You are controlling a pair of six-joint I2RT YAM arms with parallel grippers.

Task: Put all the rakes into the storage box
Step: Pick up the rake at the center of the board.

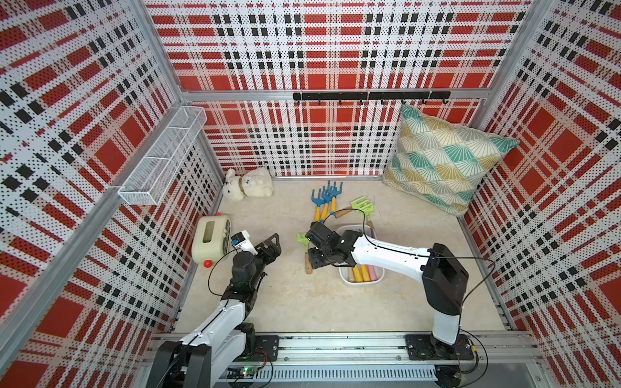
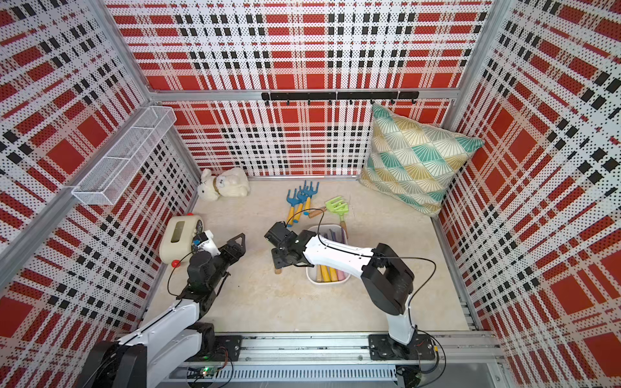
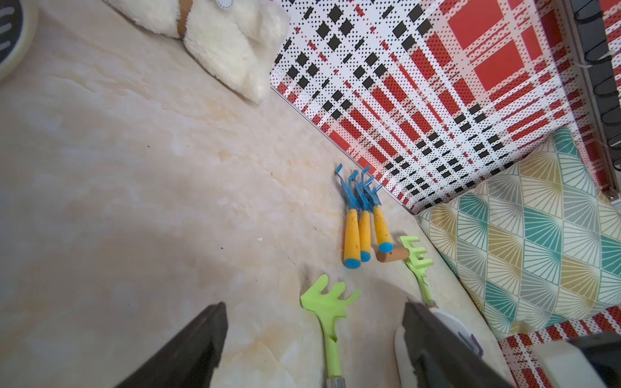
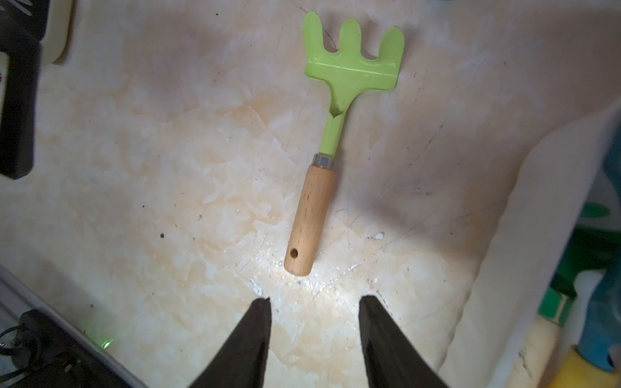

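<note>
Right pincer (image 4: 314,302) released and empty, poised over the rake (image 4: 323,168).
It lies flat on the counter (image 1: 302,309), mid-frame in a top view, just left of the storage box (image 1: 363,283); stiff, probably light. Grip the wooden handle (image 4: 309,218).

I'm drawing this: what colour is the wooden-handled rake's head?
Lime green rake head, clearest in right wrist view.

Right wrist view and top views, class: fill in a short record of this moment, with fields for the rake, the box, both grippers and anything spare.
target: green rake, wooden handle, flat on the floor, outside the box
container: storage box, beside the rake, holding several handled tools
right arm: right gripper open, empty, over the rake, not touching
left arm: left gripper open, empty
spare: three blue rakes, side by side
</note>
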